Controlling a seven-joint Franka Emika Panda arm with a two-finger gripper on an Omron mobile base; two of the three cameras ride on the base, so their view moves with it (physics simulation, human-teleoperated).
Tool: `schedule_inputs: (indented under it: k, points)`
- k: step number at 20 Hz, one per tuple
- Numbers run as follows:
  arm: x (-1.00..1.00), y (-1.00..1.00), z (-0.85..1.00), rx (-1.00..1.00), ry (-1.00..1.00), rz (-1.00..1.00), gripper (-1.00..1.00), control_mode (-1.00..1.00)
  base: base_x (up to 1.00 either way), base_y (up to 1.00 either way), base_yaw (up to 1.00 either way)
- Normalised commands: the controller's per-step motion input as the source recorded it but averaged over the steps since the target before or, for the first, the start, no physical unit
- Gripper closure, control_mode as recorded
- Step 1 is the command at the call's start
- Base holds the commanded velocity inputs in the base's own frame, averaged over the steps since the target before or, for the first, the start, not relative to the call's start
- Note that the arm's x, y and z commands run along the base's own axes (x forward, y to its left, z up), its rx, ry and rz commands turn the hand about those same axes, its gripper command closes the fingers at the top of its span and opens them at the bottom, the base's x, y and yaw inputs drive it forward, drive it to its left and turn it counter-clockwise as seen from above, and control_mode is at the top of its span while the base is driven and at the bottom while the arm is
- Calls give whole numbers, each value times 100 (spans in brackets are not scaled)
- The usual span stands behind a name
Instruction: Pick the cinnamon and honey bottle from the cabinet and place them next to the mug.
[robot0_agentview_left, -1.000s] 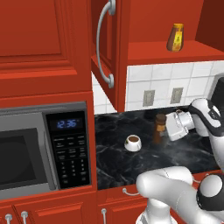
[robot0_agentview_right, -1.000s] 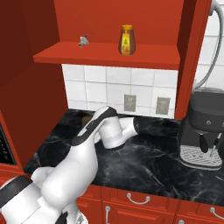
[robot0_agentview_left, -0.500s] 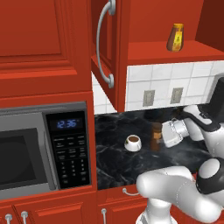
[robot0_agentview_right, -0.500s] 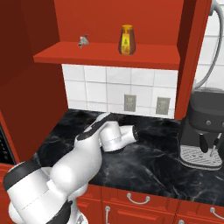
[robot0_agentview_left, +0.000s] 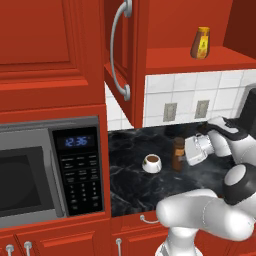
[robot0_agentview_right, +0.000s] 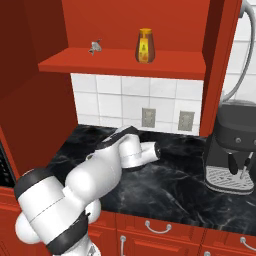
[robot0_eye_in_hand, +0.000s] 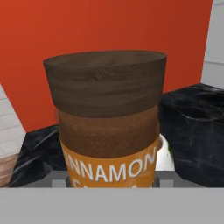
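Observation:
The dark brown cinnamon (robot0_agentview_left: 178, 154) stands upright just right of the white mug (robot0_agentview_left: 151, 163) on the black counter, and my gripper (robot0_agentview_left: 187, 155) is shut on it from the right. In the hand view the cinnamon (robot0_eye_in_hand: 107, 127) looms close between the fingertips, with a sliver of the mug (robot0_eye_in_hand: 166, 154) behind it. Whether its base touches the counter I cannot tell. The amber honey bottle (robot0_agentview_left: 200, 43) (robot0_agentview_right: 144, 45) stands on the shelf of the open red cabinet (robot0_agentview_right: 120, 64), whose door (robot0_agentview_left: 120, 55) hangs open to the left.
A microwave (robot0_agentview_left: 45, 170) sits left of the counter. A dark coffee machine (robot0_agentview_right: 232, 150) stands at the counter's right end. A small grey object (robot0_agentview_right: 94, 46) lies on the cabinet shelf. Red drawers (robot0_agentview_right: 160, 227) run below the counter's front edge.
My gripper has carried the cinnamon down and slightly left, closer to the mug and the counter. The honey bottle and mug have not moved.

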Motion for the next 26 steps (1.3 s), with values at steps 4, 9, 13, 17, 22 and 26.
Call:
schedule_inputs:
  k: [4,9,13,17,22,26]
  points:
    - [20,-12,-1,0,0,0,100,-100,0,0,0]
    - [12,0,-10,0,1,0,100,-100,0,0,0]
    - [28,0,-7,0,0,0,100,-100,0,0,0]
    - [16,0,-10,0,1,0,100,-100,0,0,0]
    - [0,0,-22,0,4,0,100,-100,0,0,0]
    - [3,0,-29,0,1,0,100,-100,0,0,0]
